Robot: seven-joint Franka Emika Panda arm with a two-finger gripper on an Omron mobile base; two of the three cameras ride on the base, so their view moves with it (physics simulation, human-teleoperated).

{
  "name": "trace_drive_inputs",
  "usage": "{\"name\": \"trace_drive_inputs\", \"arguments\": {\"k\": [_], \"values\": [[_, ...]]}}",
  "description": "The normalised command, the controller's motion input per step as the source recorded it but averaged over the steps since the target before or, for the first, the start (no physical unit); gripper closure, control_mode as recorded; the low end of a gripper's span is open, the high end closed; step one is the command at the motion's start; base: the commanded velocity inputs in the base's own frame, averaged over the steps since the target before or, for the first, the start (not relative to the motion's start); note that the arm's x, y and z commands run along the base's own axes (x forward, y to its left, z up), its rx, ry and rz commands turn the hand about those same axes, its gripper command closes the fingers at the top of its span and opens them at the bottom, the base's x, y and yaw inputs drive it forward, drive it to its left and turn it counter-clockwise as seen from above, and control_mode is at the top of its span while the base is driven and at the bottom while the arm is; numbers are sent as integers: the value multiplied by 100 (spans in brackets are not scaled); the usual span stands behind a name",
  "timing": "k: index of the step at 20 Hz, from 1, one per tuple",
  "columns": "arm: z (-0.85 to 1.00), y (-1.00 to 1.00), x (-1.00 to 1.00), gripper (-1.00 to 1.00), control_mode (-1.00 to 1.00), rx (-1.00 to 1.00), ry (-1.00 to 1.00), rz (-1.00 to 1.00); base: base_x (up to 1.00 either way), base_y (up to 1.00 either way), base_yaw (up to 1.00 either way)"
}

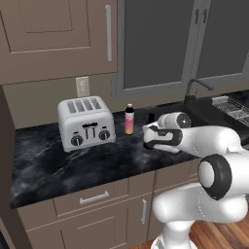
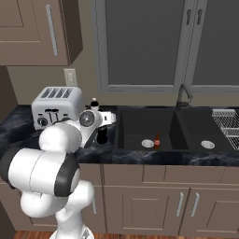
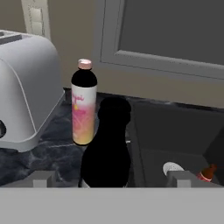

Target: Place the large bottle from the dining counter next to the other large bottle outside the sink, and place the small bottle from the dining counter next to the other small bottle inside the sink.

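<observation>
Taupe flat-panel wall cabinets point(image 1: 58, 34) hung above a black white-veined marble worktop point(image 1: 58, 165). A grey-framed window point(image 2: 140, 44) sat in the beige wall point(image 1: 44, 99) beside a cream outlet plate point(image 1: 82, 86). Wood plank flooring point(image 1: 219, 236) lay below the base cabinets point(image 2: 158, 198).

- I see the black marble worktop point(image 1: 58, 160) running along the wall above brown cabinet fronts.
- On its left stands a silver four-slot toaster point(image 1: 86, 122), upright, near the back wall.
- Just right of the toaster stands the pink-orange large bottle point(image 1: 129, 119), upright.
- In the hand view the black cola-style bottle point(image 3: 107, 148) stands on the worktop just beside the pink-orange one, nearer to me, close to the sink's left rim.
- To the right the sink point(image 2: 144, 123) is recessed into the worktop.
</observation>
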Motion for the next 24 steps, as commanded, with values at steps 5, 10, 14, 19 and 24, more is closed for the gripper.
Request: {"name": "trace_drive_inputs", "arguments": {"k": [5,10,14,19,24], "values": [[43,0,0,-100,-100,-5,11,-2,0,0,0],[53,0,0,-100,-100,1,12,-1,0,0,0],[18,0,0,-100,-100,6,18,0,0,0,0],[-4,0,0,-100,-100,8,23,0,0,0,0],[-2,0,-25,-100,-100,2,17,0,0,0,0]]}}
